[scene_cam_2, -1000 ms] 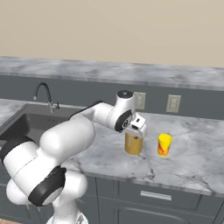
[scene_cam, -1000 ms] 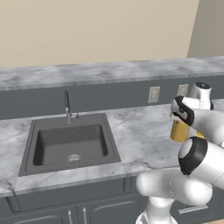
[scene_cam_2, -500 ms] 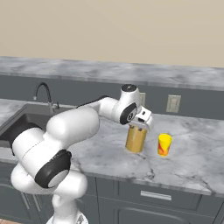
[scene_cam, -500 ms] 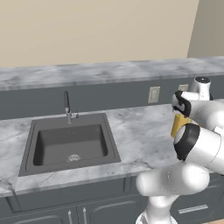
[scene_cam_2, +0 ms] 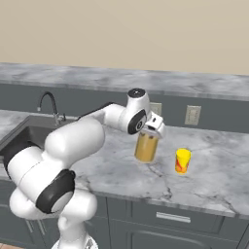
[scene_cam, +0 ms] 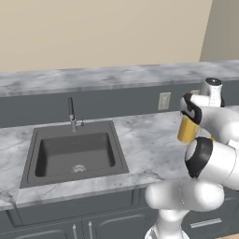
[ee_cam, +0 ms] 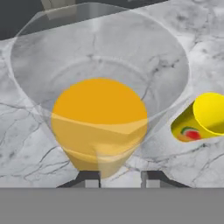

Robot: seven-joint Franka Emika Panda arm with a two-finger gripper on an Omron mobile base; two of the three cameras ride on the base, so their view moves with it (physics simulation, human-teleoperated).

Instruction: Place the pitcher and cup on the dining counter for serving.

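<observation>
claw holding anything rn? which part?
The claw is closed on the pitcher at the handle, one finger on each side of it. The cup stands untouched beside it.

Rear wall: plain beige. Below it, a raised bar ledge with marble top over a dark grey panel carrying two wall outlets. Lower marble table holds a dark grey sink with a curved faucet. Grey drawer fronts with bar handles below.

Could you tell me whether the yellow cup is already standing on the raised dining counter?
No, the cup stands on the lower worktop beside the pitcher, below the dining counter.
</observation>
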